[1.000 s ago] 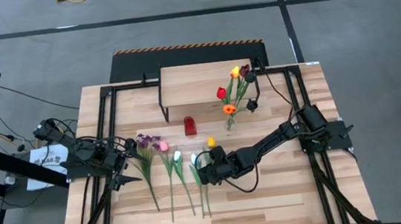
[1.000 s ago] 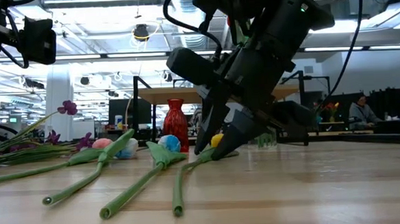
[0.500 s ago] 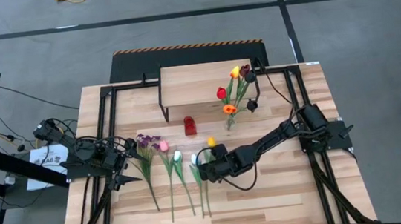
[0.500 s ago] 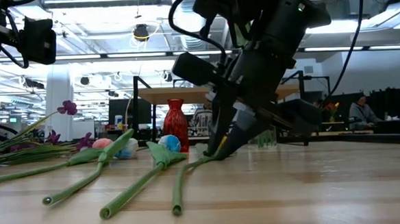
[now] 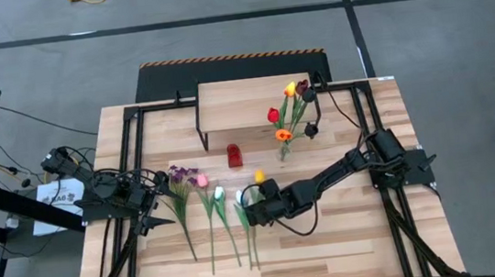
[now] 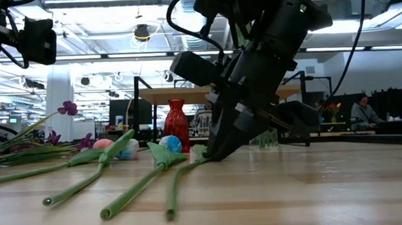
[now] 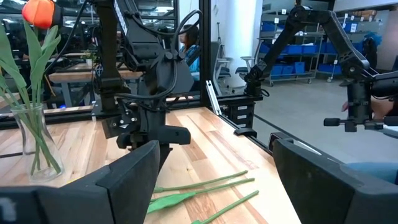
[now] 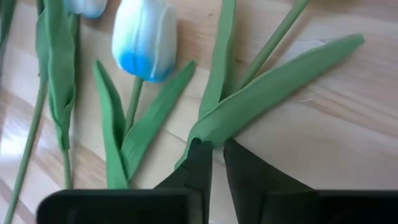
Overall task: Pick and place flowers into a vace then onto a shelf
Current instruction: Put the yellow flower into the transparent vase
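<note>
Near edge of the pale plank desk (image 5: 333,249): bare wood, only stem ends reaching toward it.

Mid-desk: a loose row of artificial green-stemmed flowers (image 5: 209,212) lies flat — purple sprigs, a pink tulip, two white-and-blue tulips (image 8: 144,38), a yellow tulip (image 5: 260,176). Five or so not yet placed.

Right claw (image 5: 248,214) is down on the desk at the right end of that row, fingers drawn nearly together around a green stem and leaf (image 8: 249,87) of the yellow tulip. From the wrist view the dark fingertips (image 8: 200,163) pinch the leaf base. Stem end still rests on the wood in the low view, so the flower is gripped but not lifted.

Left claw (image 5: 160,223) waits at the left of the row, fingers wide apart, holding nothing.

Farther back: small red vase (image 5: 235,155) stands empty on the desk. A clear glass vase (image 7: 34,140) already carries red, orange, yellow and maroon tulips (image 5: 290,106).

Far: low light-wood shelf with black legs (image 5: 243,97), nothing on top.

Judgement: roughly half the flowers are in a vase; the remainder and the move to the shelf are outstanding.
</note>
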Controlling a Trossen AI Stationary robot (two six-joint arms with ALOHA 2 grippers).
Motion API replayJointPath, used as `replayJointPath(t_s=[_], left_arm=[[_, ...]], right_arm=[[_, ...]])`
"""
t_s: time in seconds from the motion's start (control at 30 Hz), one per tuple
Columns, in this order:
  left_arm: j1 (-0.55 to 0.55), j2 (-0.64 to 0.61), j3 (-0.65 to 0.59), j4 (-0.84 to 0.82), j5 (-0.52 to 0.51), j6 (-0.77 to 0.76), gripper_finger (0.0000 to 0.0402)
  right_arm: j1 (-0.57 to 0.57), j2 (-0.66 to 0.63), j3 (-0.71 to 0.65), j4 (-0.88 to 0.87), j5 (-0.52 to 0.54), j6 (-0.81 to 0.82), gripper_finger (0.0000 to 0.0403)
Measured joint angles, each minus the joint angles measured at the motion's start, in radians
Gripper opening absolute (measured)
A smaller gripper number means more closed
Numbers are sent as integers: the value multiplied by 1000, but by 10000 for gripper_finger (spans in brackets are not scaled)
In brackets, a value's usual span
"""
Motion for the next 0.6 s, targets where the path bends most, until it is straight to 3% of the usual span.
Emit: replayJointPath(t_s=[0.33, 0.6], left_arm=[[0, 0, 0, 0, 0, 0, 302], [0, 0, 0, 0, 0, 0, 302]], right_arm=[[1, 1, 0, 48, -8, -29, 85], [-14, 3, -1, 112, -8, -20, 91]])
